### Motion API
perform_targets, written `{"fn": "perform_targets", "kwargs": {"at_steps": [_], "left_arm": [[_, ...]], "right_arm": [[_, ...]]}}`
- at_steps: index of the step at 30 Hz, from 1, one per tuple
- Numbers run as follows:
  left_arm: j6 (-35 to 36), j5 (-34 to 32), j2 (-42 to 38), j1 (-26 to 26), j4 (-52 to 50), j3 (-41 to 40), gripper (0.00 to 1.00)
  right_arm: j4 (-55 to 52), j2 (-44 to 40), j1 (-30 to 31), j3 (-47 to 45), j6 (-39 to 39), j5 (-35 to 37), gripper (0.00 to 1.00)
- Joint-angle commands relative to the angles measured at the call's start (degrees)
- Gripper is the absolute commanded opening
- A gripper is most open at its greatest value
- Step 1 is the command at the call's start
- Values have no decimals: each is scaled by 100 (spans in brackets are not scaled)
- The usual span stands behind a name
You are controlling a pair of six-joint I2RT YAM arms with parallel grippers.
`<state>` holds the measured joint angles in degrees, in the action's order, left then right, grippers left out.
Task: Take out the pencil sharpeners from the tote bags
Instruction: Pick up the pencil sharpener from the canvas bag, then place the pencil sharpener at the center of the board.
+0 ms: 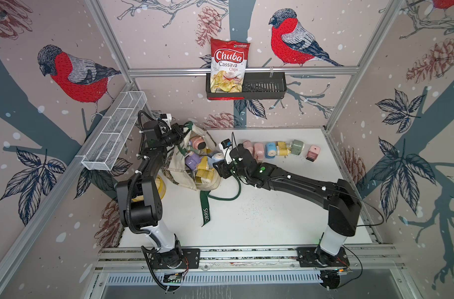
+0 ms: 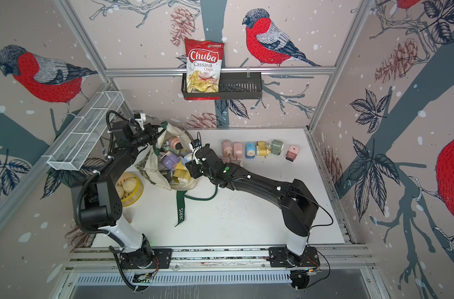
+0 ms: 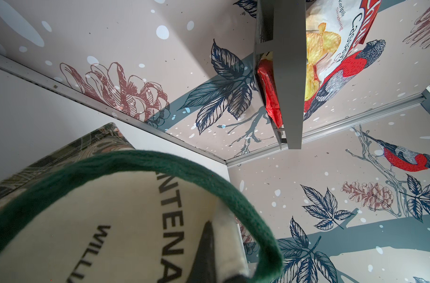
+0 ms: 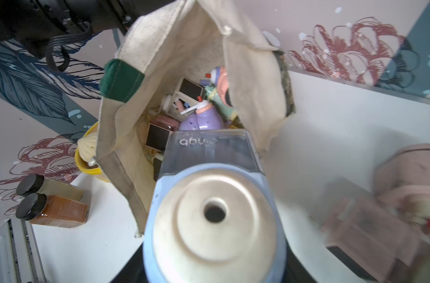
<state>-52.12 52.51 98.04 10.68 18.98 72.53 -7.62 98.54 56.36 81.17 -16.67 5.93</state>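
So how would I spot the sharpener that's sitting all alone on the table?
Find the white table, then the row of pencil sharpeners along its back edge, away from the tote bag. Past the grey-green sharpener at the row's end stands the lone sharpener: dusty pink with a dark base, touching none of the others.
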Motion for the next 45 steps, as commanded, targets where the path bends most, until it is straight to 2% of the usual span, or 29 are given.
{"fn": "perform_targets", "kwargs": {"at_steps": [1, 5, 11, 18, 29, 45], "left_arm": [[-26, 257, -94, 5, 788, 45, 0], [-53, 260, -93, 3, 817, 43, 0], [-76, 264, -103, 4, 848, 20, 0], [-79, 265, -58, 5, 857, 24, 0], [-27, 256, -89, 4, 792, 41, 0], [60, 223, -106, 5, 691, 60, 0]], "right_arm": [[-1061, -418, -300, -90, -16, 279, 30], [-1907, -1145, -1060, -448, -100, 248, 31], [-2504, -1831, -2209, -1017, -193, -87, 32], [-3040, -1538, -2895, -873, -261, 152, 32], [-3952, 168, -3071, 265, -283, 62, 32], [-4274, 1081, -3051, 596, -182, -116, 33]]}}
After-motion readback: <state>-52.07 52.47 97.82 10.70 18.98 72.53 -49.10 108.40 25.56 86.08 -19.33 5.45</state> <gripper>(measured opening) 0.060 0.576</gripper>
